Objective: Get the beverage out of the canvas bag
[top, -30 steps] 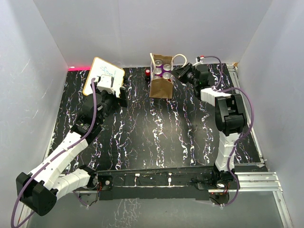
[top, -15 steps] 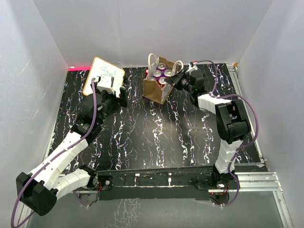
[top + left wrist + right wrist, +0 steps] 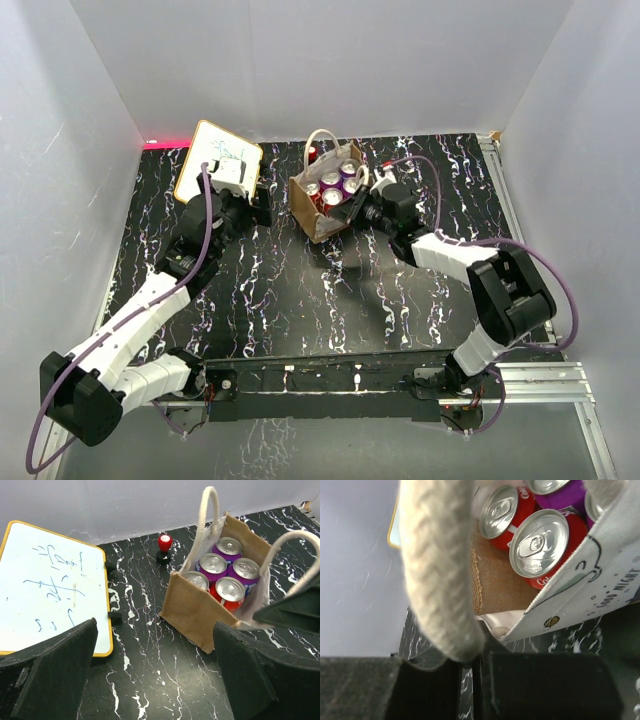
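Tan-brown cloth makes up the small boxy canvas bag (image 3: 308, 212) with cream rope handles. From the top, it sits near the middle of the far edge of the black, white-streaked surface (image 3: 330, 290). Purple drink cans (image 3: 347, 172) and red drink cans (image 3: 331, 197) stand inside it. The right fingers (image 3: 356, 208) touch the bag's right side. A white board with a yellow frame (image 3: 218, 158) is near the far left corner.

From the left wrist, the left fingers (image 3: 55, 670) are spread wide apart and hold nothing. The bag is between them, farther off. A small red knob on a black base (image 3: 164, 547) stands just behind the bag.

From the right wrist, the right fingers are pressed together, pinching the bag's rope handle. The thick cream rope handle (image 3: 440, 570) hangs over them. Two red cans show their shiny tops.
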